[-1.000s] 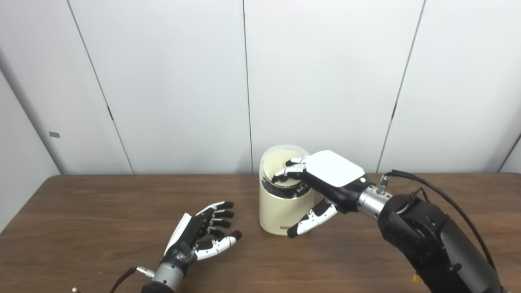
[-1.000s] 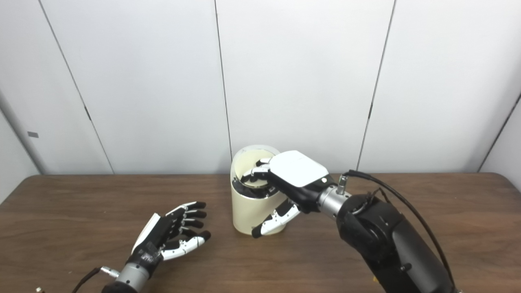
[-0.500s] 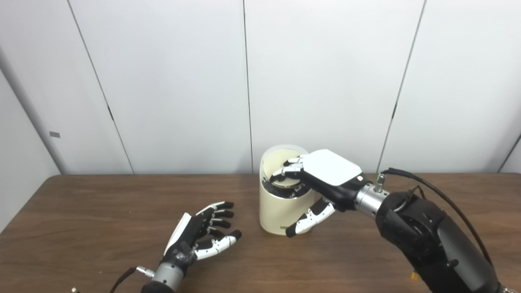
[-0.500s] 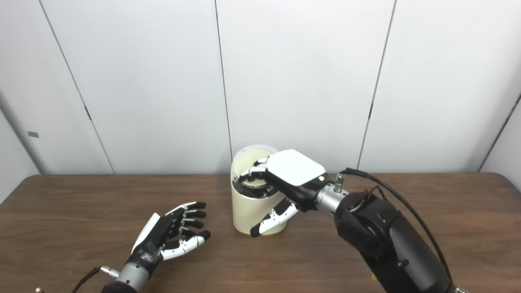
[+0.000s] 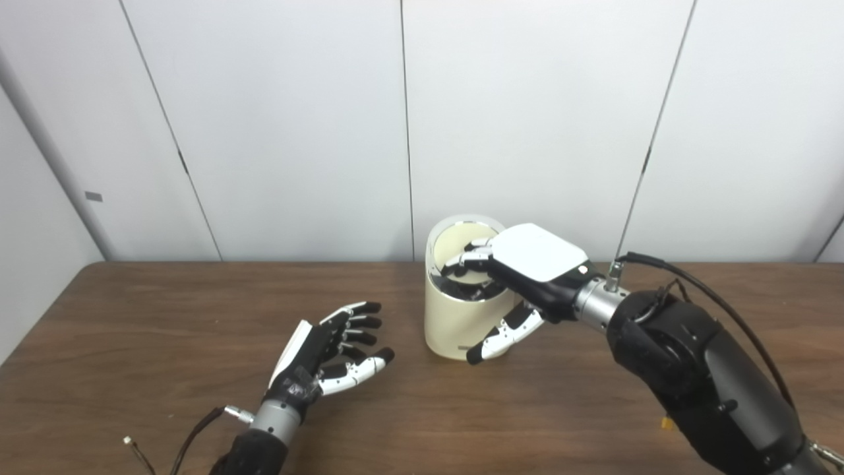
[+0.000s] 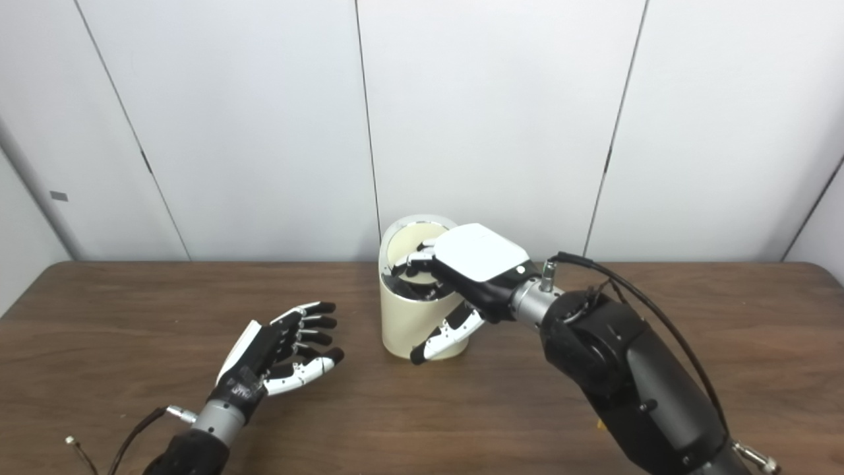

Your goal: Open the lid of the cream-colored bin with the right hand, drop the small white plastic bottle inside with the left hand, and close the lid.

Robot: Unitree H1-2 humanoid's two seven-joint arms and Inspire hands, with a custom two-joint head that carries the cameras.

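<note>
The cream-colored bin [image 5: 461, 323] is standing upright on the wooden table [image 5: 165, 343], near its far edge, and the right hand [image 5: 521, 277] is resting over its top with its fingers [image 5: 469, 258] reaching across the rim onto the lid [image 5: 461, 247], while the thumb is hanging down against the bin's front wall. The lid appears to be tilted into the opening, with a dark gap showing beneath it, so it is judged not yet seated flush. Compared with a second ago, the whole scene is sitting higher in both views, which indicates camera movement; the right hand is holding much the same posture on the lid, and the lid's position shows no clear change. The left hand [image 5: 330, 359] is held with its palm facing sideways near the bin's left side, fingers spread apart, holding nothing. The small white plastic bottle is not showing anywhere on the table or in either hand; it is presumably inside the bin already, though the interior cannot be seen. On that judgement, closing the lid is the step in hand.
</note>
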